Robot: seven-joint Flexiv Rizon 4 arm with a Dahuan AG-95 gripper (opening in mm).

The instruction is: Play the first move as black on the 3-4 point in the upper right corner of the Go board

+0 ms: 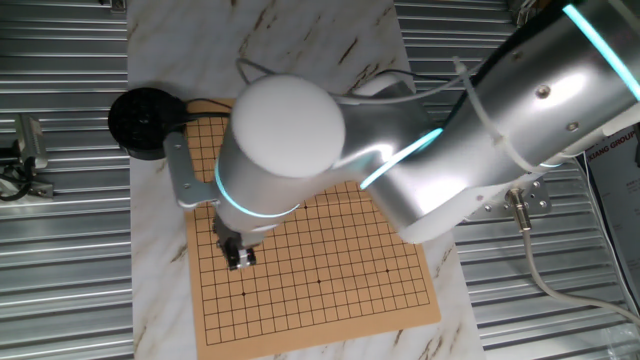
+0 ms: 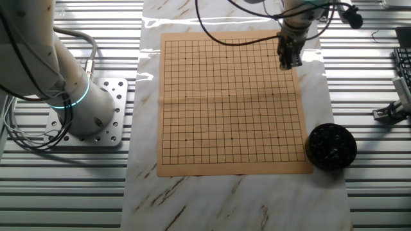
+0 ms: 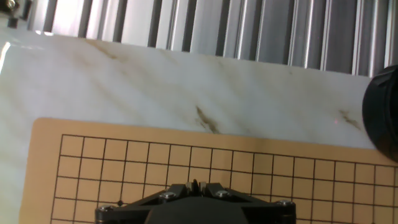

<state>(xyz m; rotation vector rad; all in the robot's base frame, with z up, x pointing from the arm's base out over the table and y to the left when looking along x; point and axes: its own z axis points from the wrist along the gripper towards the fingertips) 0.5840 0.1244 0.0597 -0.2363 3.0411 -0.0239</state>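
- Claw (image 2: pixel 290 62) is being held low over the board's (image 2: pixel 231 106) far right corner; it is closed.
- Stone placement is being risked on a neighbouring intersection through slight misalignment.

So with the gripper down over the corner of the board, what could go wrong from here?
The gripper hangs near the right edge of the tan wooden gridded board, so a slightly wrong intersection seems the main risk. No view shows a stone between its fingers; it may be empty. The board could also slide on the smooth marble-patterned sheet.
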